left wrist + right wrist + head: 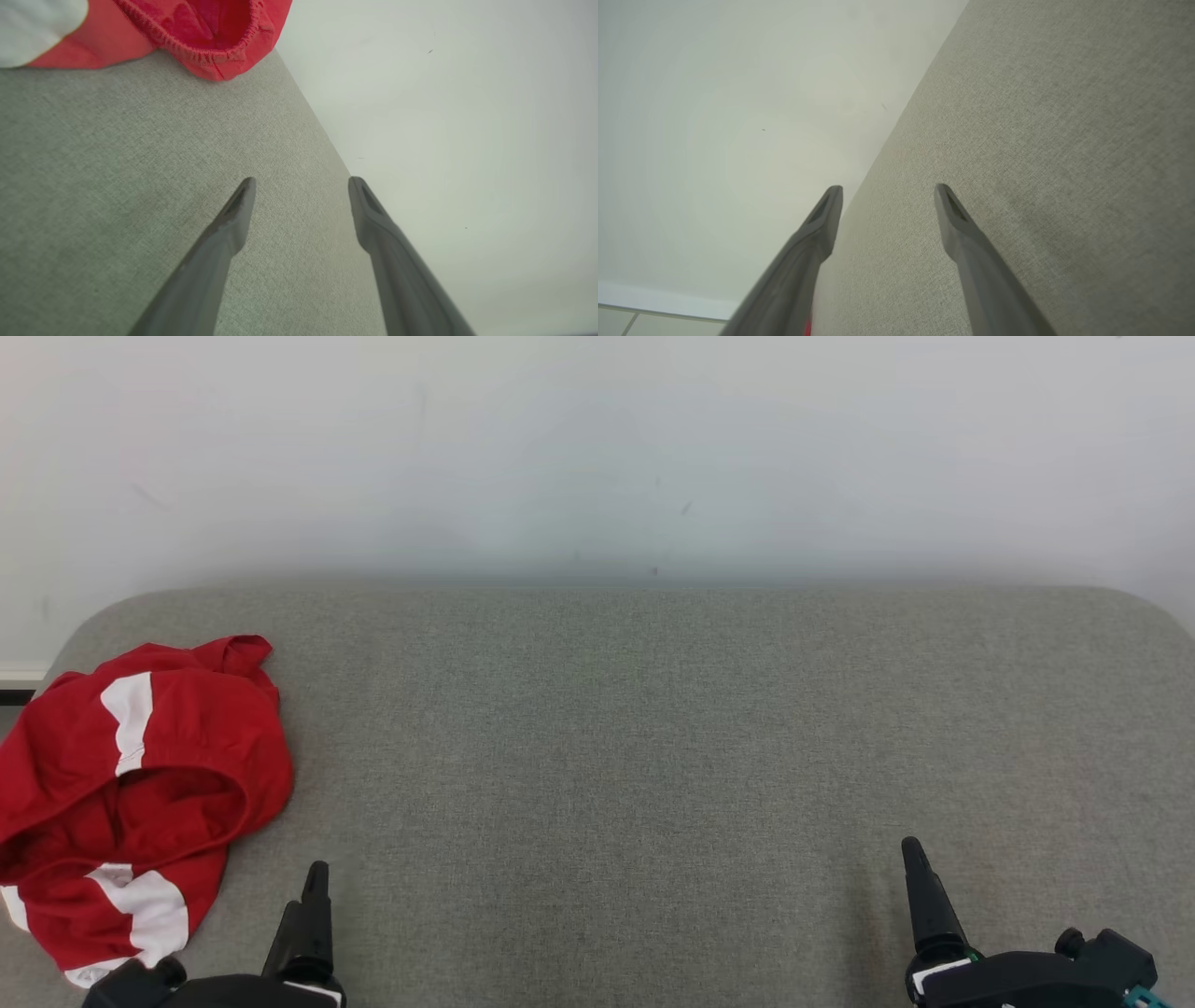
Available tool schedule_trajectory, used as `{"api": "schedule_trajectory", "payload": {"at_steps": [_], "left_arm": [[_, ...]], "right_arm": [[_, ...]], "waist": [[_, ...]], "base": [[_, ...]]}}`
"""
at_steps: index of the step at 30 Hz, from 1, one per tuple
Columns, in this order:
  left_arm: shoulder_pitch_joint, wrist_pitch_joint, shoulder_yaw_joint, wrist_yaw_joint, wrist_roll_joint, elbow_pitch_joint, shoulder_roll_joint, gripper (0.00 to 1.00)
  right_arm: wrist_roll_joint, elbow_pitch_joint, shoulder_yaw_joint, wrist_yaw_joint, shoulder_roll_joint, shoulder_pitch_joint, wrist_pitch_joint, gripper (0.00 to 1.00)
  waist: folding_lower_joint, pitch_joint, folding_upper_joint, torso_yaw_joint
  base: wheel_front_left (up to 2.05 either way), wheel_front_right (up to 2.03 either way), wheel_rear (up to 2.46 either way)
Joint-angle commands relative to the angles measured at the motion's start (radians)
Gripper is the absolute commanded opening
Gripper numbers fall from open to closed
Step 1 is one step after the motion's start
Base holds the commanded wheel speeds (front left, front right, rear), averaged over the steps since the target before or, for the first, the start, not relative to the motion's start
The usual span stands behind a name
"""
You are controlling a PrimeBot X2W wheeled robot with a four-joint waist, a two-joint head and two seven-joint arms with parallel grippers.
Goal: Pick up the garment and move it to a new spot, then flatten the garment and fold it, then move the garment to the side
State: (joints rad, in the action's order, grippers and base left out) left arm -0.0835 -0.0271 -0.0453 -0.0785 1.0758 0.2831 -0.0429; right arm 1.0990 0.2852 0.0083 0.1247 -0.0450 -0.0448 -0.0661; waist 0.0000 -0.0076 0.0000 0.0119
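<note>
While both arms were held low at the near edge of the grey fabric-covered surface [653, 756], the red garment [140, 775] lay crumpled in a heap at the surface's left end, as the head view showed. White bands crossed the red cloth near its far and near parts, and a gathered, elastic-edged opening faced upward in the middle of the heap. The heap reached the left border of the head view.

The left gripper [302, 186] stood just beside the garment's near right corner, apart from the cloth. In the left wrist view its two dark fingers [219, 247] were spread, with bare grey fabric between the tips and nothing held. The garment's gathered hem lay beyond them at that view's top edge.

The right gripper [888, 191] was well apart from the garment, above the right part of the surface. In the right wrist view its fingers [971, 247] likewise stood parted and empty, pointing toward the line where the surface met the pale wall [597, 448]. A white skirting strip [654, 301] ran along the wall's foot.
</note>
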Motion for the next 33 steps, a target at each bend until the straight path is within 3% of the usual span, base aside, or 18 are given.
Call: {"api": "schedule_trajectory", "payload": {"at_steps": [1,13,33], "left_arm": [[-0.015,0.009,0.007,0.003,-0.04,-0.015,-0.011,1.0],[-0.024,0.061,0.076,0.026,-0.276,-0.013,-0.033,1.0],[-0.029,0.142,0.154,0.061,-0.549,-0.013,-0.08,1.0]], "right_arm": [[-0.035,-0.008,0.002,0.005,-0.003,-0.029,-0.003,1.0],[-0.246,-0.019,-0.009,0.005,-0.004,-0.02,0.029,1.0],[-0.541,-0.013,-0.035,0.006,-0.005,-0.009,0.048,1.0]], "waist": [[0.0,0.0,0.0,0.0],[0.0,-0.001,0.0,-0.001],[0.0,-0.006,0.0,0.001]], "base": [[0.0,0.0,0.0],[0.0,0.0,0.0],[0.0,0.0,0.0]]}}
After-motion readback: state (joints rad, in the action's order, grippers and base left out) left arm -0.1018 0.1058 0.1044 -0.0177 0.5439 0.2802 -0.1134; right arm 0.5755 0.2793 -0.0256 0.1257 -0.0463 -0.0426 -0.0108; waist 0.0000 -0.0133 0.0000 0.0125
